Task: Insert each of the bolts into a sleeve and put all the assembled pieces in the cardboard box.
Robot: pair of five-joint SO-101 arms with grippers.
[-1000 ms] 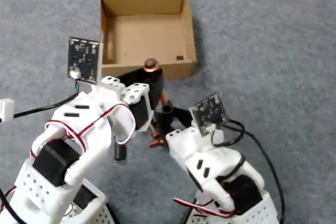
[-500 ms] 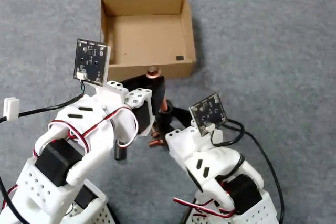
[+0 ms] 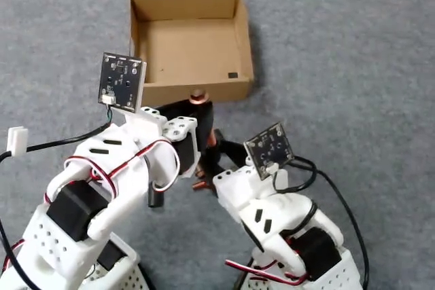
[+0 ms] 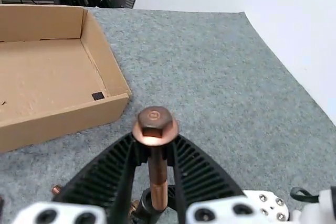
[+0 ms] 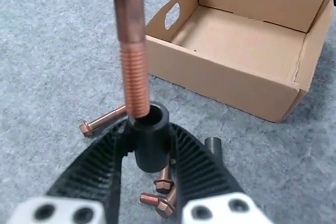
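Left claw (image 4: 155, 156) is clenching the bolt (image 4: 155, 128) just under its head. Right claw (image 5: 150, 153) is gripping the sleeve (image 5: 151, 136) mid-wall, and the bolt tip is meeting its mouth. Both are likely handling stiff and slick. Cardboard box (image 3: 190, 92) is sitting at 12 o'clock.

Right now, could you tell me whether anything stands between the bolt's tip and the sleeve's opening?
Nothing visible does. The bolt in the left tool hangs upright, its threaded tip at the open mouth of the sleeve held by the right tool.
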